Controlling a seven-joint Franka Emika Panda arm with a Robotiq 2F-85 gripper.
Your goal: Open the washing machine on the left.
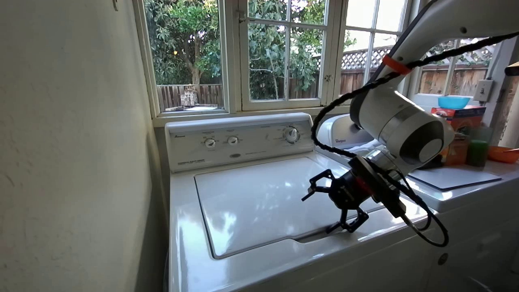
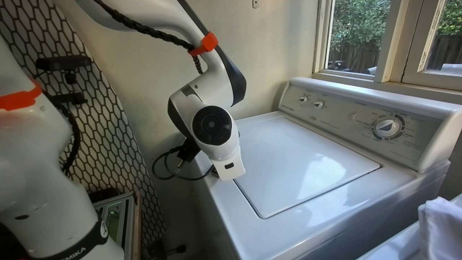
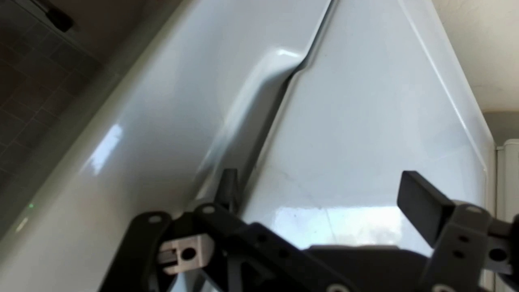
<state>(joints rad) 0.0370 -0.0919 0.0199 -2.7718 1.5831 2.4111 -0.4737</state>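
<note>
White arm (image 1: pixel 385 117) extends in from above, bent at the wrist and tilted down toward the washing machine (image 1: pixel 243 219), which stands in the corner below the windows (image 1: pixel 288 61). Gripper (image 1: pixel 320 212) spread wide. Two fingers (image 3: pixel 421 202): one tip at the recess (image 3: pixel 247 142) along the front edge of the lid (image 2: pixel 303 159), the other above the lid; contact unclear. Counts: one lid, down; three knobs (image 1: pixel 291 134); two orange bands (image 2: pixel 209 42) on the arm; one neighbouring white appliance (image 1: pixel 482 193).

White arm (image 2: pixel 216 85), braided black cable (image 2: pixel 156 33)
</note>
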